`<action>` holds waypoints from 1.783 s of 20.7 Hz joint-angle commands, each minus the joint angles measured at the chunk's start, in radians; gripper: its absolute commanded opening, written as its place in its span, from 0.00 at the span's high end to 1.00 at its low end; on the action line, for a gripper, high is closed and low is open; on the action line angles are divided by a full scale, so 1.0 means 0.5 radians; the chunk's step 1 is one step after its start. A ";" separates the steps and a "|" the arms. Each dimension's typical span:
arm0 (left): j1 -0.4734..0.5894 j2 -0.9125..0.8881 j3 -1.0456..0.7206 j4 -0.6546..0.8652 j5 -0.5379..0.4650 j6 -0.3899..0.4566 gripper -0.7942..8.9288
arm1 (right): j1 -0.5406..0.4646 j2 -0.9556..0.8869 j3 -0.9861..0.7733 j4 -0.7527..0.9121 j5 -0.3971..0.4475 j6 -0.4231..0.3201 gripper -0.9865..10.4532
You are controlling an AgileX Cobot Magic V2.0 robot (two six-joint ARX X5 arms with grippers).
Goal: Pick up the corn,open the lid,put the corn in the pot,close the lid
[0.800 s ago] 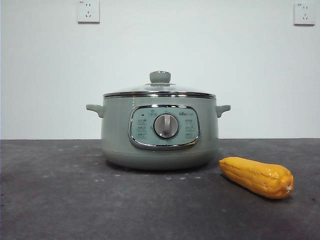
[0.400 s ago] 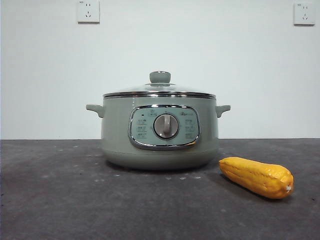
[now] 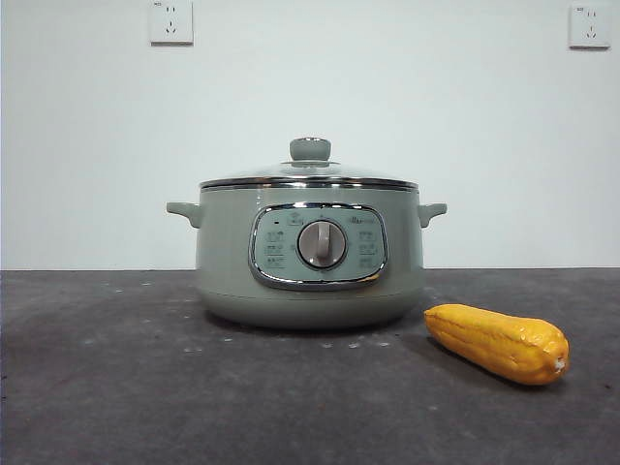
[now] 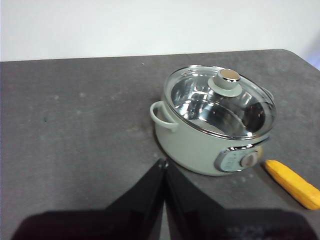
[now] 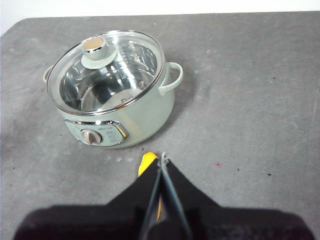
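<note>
A dark grey speckled surface (image 3: 116, 387) fills the lower frame; above it a white wall (image 3: 387, 97) carries sockets at upper left (image 3: 171, 21) and upper right (image 3: 590, 25).

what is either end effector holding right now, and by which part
Nothing. Both the left end effector and the right end effector are shut and empty above the table; the corn lies untouched.

Lid (image 3: 309, 175) on pot (image 3: 309, 281); corn (image 3: 496, 343) front-right.

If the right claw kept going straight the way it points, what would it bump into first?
Probably the glossy yellow-orange corn cob, peeking out just beyond the shut right gripper; past it stands the sage-green pot. Depth is uncertain.
</note>
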 commanded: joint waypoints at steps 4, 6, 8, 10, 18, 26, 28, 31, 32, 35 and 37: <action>-0.005 0.047 -0.004 0.010 0.123 0.026 0.55 | 0.002 -0.002 0.011 0.005 -0.023 -0.012 0.68; -0.005 0.066 -0.004 0.010 0.124 0.021 0.30 | 0.002 0.004 0.011 0.006 -0.043 -0.011 0.41; -0.005 0.082 -0.004 0.009 0.124 0.021 0.30 | 0.002 0.019 0.011 0.005 -0.066 -0.013 0.36; -0.005 0.092 -0.004 0.009 0.124 0.021 0.30 | 0.002 0.042 0.015 0.002 -0.107 -0.011 0.36; -0.005 0.095 -0.004 0.014 0.124 0.022 0.30 | 0.047 0.325 0.018 0.004 -0.232 -0.006 0.37; -0.005 0.108 -0.004 0.011 0.123 0.021 0.30 | 0.495 1.048 0.018 0.009 0.008 -0.059 0.39; -0.005 0.110 -0.004 0.011 0.123 0.021 0.30 | 0.597 1.249 0.018 0.014 0.168 -0.066 0.41; -0.005 0.110 -0.004 0.011 0.123 0.021 0.30 | 0.700 1.531 0.018 0.046 0.228 -0.065 0.42; -0.005 0.110 -0.004 0.011 0.123 0.021 0.30 | 0.724 1.610 0.018 0.059 0.247 -0.058 0.42; -0.005 0.110 -0.004 0.011 0.123 0.021 0.30 | 0.789 1.830 0.018 0.096 0.346 -0.039 0.42; -0.005 0.111 -0.004 0.011 0.123 0.021 0.30 | 0.816 1.938 0.018 0.129 0.359 -0.005 0.42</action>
